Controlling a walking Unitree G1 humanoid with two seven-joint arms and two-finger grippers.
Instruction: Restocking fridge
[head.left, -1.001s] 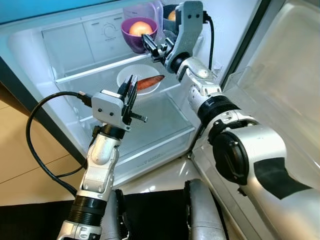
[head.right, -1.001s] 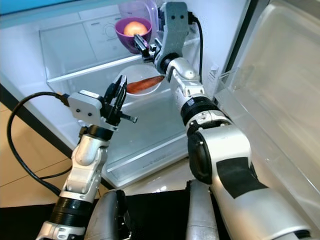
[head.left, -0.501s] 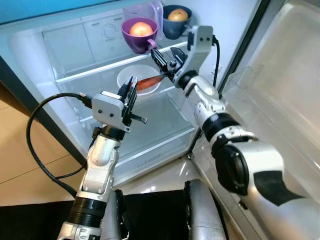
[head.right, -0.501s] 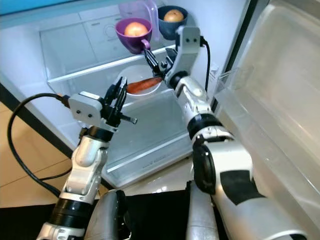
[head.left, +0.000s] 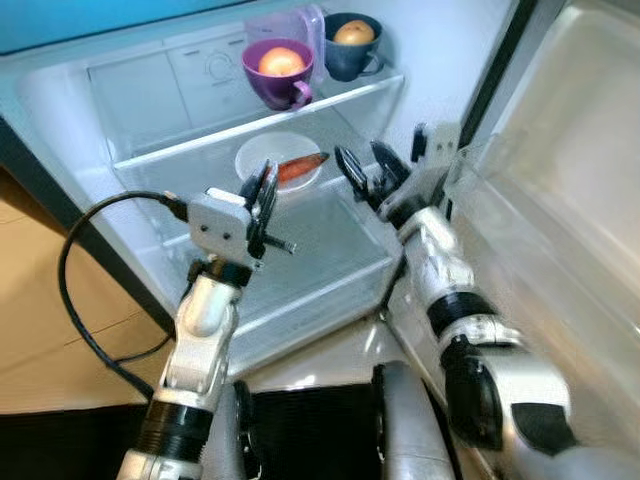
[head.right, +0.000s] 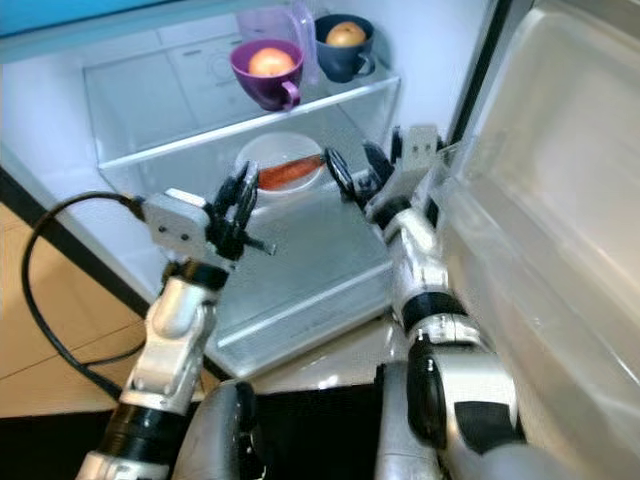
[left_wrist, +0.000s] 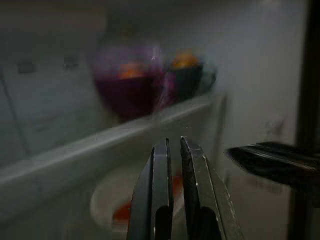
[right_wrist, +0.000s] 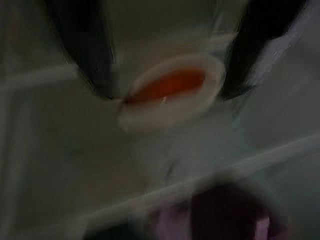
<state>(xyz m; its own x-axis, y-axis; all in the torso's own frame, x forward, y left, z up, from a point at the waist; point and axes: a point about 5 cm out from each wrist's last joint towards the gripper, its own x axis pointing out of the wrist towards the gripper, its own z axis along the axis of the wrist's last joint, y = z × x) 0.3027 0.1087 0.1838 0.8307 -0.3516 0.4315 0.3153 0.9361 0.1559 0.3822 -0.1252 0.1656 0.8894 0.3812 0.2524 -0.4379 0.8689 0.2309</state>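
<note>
Inside the open fridge, a purple cup (head.left: 281, 68) and a dark blue cup (head.left: 350, 45) stand on the upper glass shelf (head.left: 200, 135), each with a round orange fruit in it. Below them, a white bowl (head.left: 255, 160) holding a long orange-red vegetable (head.left: 300, 166) rests on the lower shelf. My right gripper (head.left: 365, 165) hovers open and empty just right of the bowl, level with it; the right wrist view is blurred and looks between the fingers (right_wrist: 85, 50) at the bowl (right_wrist: 170, 107). My left gripper (head.left: 264, 185) is shut and empty in front of the bowl.
The fridge door (head.left: 560, 200) stands open on the right, close to my right arm. A clear jug (head.left: 285, 18) sits behind the cups. A black cable (head.left: 75, 300) loops off my left wrist. Tiled floor (head.left: 40, 300) lies to the left.
My right gripper has left the purple cup on the upper shelf, dropping down and back to beside the white bowl. The dark blue cup has come into sight. The left arm has hardly moved.
</note>
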